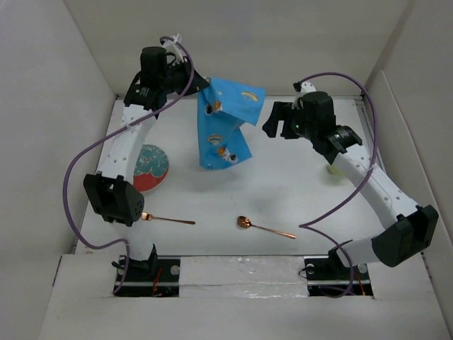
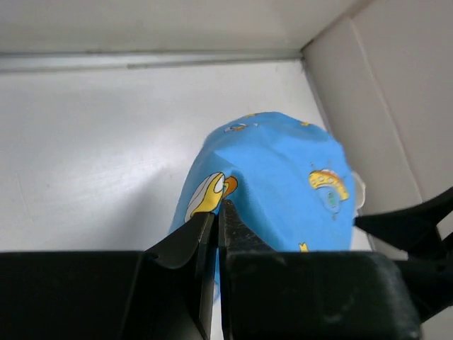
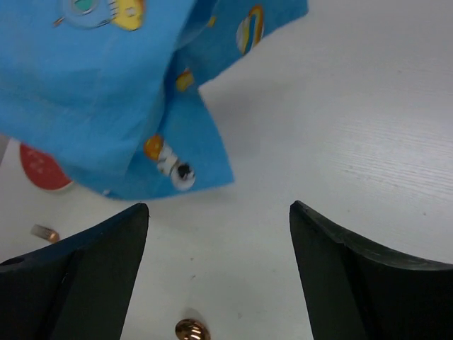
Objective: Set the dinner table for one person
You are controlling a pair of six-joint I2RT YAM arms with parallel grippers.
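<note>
Pinching the placemat [image 1: 225,127], the left end effector [image 2: 218,212] holds it between plate [image 1: 150,168] and spread right end effector [image 3: 219,207].

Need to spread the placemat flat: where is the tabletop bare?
Bare tabletop lies in the middle, bordered by the hanging placemat, the spoon and the right arm. The left side is crowded: plate, fork and left arm.

Left end effector [image 2: 216,207] pinched closed; right end effector [image 3: 219,207] spread, seemingly hovering.
</note>
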